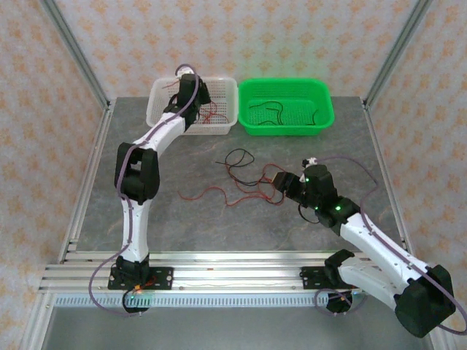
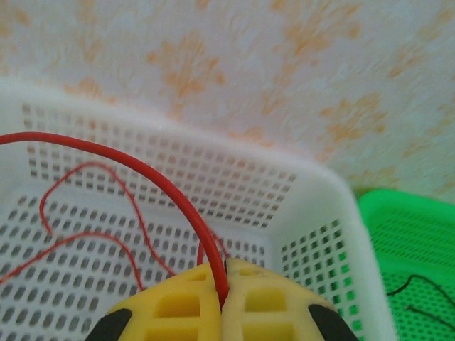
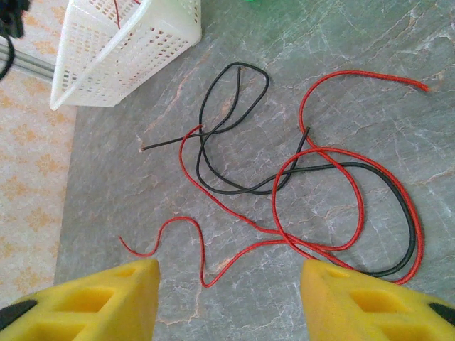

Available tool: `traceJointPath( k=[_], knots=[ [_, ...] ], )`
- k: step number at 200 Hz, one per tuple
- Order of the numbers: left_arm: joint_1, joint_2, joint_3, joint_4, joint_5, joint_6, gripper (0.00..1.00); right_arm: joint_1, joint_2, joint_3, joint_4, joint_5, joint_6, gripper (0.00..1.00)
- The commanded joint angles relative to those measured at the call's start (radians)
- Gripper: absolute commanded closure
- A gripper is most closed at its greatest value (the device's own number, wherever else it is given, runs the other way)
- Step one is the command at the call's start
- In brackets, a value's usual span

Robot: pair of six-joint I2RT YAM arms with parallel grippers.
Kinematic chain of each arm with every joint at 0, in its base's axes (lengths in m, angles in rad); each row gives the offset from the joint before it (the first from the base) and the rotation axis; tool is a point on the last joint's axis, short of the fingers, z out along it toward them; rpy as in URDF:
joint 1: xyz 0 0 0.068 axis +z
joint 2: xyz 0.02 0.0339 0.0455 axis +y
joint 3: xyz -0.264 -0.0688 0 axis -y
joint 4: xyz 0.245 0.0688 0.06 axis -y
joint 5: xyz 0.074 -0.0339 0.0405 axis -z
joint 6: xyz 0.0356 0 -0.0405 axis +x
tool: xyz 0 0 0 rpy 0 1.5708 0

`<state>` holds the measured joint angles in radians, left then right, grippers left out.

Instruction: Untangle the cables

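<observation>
You're mid-sort, by my reading. On the table (image 1: 182, 226), the white basket (image 1: 211, 130) holds reds and the green basket (image 1: 325, 109) holds black wires (image 1: 281, 117). Your left gripper (image 2: 222, 284) sits over the white basket, jaws pinched tight on a red wire (image 2: 142, 167) that arcs away from them above the basket floor. Letting go there looks like your next move. Your right gripper (image 3: 227, 291) hovers half-spread and empty above the tangle (image 1: 252, 179) on the table, where reds and blacks cross. After that, pick a strand with a free end, perhaps the black loop (image 3: 245, 65), and draw it out slowly.
</observation>
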<state>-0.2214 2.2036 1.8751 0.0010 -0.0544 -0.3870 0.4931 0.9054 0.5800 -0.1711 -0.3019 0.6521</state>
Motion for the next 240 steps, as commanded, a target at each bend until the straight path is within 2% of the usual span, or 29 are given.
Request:
traceJointPath(
  k=[1, 33, 59, 104, 125, 164, 187, 209, 240],
  knots=[
    [0.021, 0.022, -0.037, 0.058, -0.028, -0.097, 1.00, 0.005, 0.004, 0.027, -0.015, 0.024, -0.008, 0.45],
    [0.047, 0.044, -0.046, 0.013, -0.034, -0.186, 1.00, 0.006, 0.004, 0.030, -0.023, 0.026, -0.011, 0.45],
    [0.069, 0.086, 0.003, -0.046, 0.027, -0.248, 1.00, 0.005, 0.004, 0.034, -0.028, 0.029, -0.010, 0.45],
    [0.079, 0.164, 0.127, -0.138, 0.155, -0.281, 0.88, 0.005, 0.009, 0.046, -0.043, 0.035, -0.018, 0.45],
    [0.080, 0.176, 0.161, -0.154, 0.200, -0.292, 0.79, 0.005, 0.008, 0.051, -0.051, 0.038, -0.020, 0.45],
    [0.079, 0.140, 0.189, -0.181, 0.260, -0.284, 0.47, 0.005, 0.019, 0.061, -0.087, 0.059, -0.020, 0.45],
    [0.080, 0.097, 0.213, -0.230, 0.278, -0.269, 0.35, 0.007, 0.041, 0.067, -0.119, 0.077, -0.020, 0.45],
    [0.079, 0.061, 0.263, -0.335, 0.267, -0.257, 0.30, 0.014, 0.065, 0.067, -0.138, 0.102, -0.017, 0.45],
    [0.078, -0.018, 0.251, -0.423, 0.258, -0.244, 0.29, 0.065, 0.127, 0.094, -0.174, 0.176, -0.012, 0.45]
  ],
)
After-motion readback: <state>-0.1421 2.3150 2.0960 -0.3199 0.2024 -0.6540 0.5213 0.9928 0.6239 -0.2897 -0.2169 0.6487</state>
